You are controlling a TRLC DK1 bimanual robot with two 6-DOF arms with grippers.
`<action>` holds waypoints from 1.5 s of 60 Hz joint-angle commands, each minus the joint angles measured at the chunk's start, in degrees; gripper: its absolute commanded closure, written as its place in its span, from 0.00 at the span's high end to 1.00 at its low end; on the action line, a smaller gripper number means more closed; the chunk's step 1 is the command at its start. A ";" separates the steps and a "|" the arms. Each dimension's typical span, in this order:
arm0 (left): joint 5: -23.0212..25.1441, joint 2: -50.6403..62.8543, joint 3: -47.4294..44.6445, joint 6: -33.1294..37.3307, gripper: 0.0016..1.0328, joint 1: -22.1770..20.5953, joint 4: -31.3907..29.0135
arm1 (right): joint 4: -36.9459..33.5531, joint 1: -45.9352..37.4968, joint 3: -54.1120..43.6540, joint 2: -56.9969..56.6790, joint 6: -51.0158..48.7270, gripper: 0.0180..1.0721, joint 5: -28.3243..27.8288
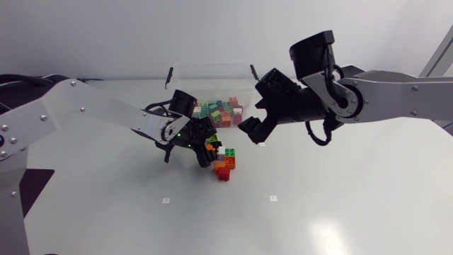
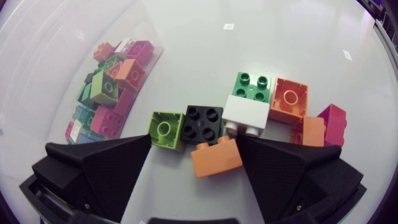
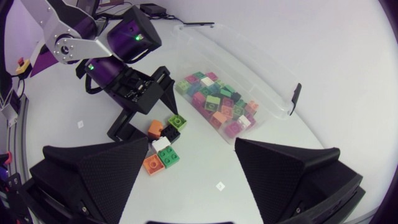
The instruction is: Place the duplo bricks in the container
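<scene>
A small heap of duplo bricks (image 1: 224, 164) lies on the white table in front of the clear container (image 1: 212, 69), which holds several coloured bricks (image 1: 221, 110). My left gripper (image 1: 207, 147) is low over the heap's left side, open. In the left wrist view an orange brick (image 2: 216, 157) lies between its fingers (image 2: 99, 168), close to one and apart from the other. Just ahead are a black brick (image 2: 202, 122), a lime brick (image 2: 165, 129) and a white brick (image 2: 247, 112). My right gripper (image 1: 255, 133) hangs open above the heap's right side, holding nothing.
Past the white brick lie a green brick (image 2: 252, 84), an orange brick (image 2: 288, 98) and a magenta brick (image 2: 333, 121). The right wrist view shows the left gripper (image 3: 134, 93) over the heap (image 3: 163, 146), beside the container (image 3: 267, 74).
</scene>
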 commanded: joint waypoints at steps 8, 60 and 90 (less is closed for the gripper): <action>-0.59 0.25 -1.14 -0.31 0.48 0.62 -0.46 | -0.82 0.66 -1.71 1.62 -2.62 0.95 -1.86; 5.56 -28.23 -11.51 -0.13 0.26 5.28 -5.91 | -19.98 2.50 18.94 26.23 0.54 0.95 3.24; 7.15 -26.82 0.62 -6.11 0.26 7.22 -1.51 | -26.49 5.23 25.71 32.03 6.08 0.92 5.44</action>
